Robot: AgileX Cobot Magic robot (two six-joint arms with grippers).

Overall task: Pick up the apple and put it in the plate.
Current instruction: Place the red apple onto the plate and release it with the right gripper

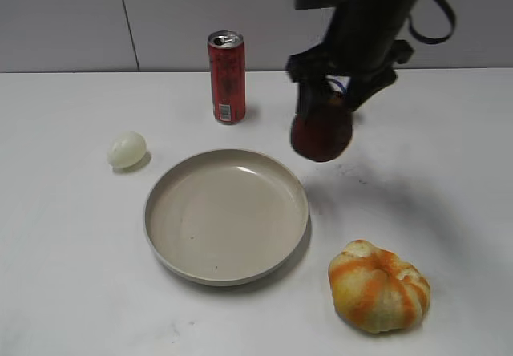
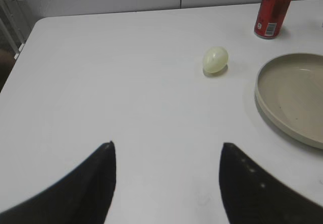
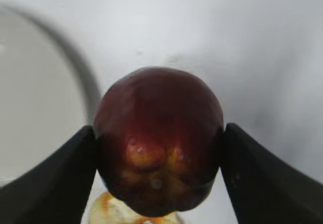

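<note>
My right gripper is shut on the dark red apple and holds it in the air, just right of and behind the beige plate. In the right wrist view the apple fills the space between both jaws, with the plate's rim at the left. My left gripper is open and empty above bare table; the plate lies to its right.
A red can stands behind the plate. A small pale egg-shaped object lies left of the plate. An orange-and-yellow ribbed fruit sits at the front right. The table is white.
</note>
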